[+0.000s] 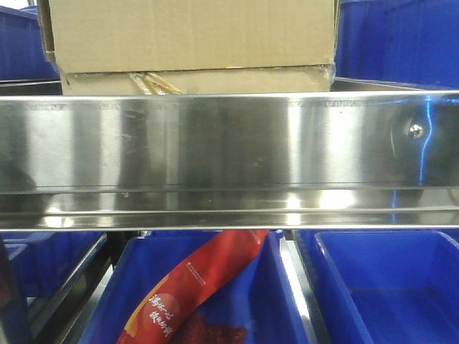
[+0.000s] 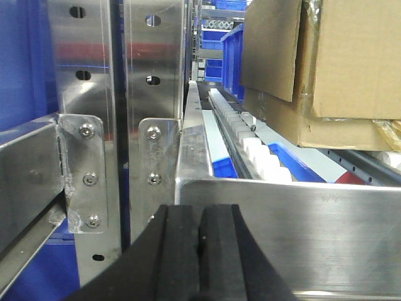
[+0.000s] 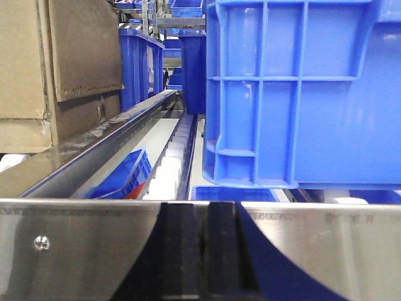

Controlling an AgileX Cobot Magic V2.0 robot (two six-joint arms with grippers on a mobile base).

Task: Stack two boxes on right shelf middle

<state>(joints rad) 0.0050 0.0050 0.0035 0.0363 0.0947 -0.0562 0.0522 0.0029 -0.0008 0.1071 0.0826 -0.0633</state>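
An open box of plain brown cardboard sits on the steel shelf, its flaps hanging down over its sides, and its front edge shows strips of yellowish tape. Neither gripper touches it.

The left gripper has its black pads pressed together with nothing between them, and it sits low, just in front of the shelf's front rail near the left corner, beside the bolted steel upright. From that wrist view the box rises at upper right, a loose flap hanging over its side.

The right gripper is likewise closed on nothing, its dark pads meeting just before the mirror-like rail, close to a small screw head. In this view the open box stands at far left on the shelf, and a large blue bin stands on the shelf at right, well apart from the cardboard.

Seen from the front, the shelf's wide shiny rail spans the whole view, with more blue bins below it. One of them holds a red printed packet that leans diagonally.
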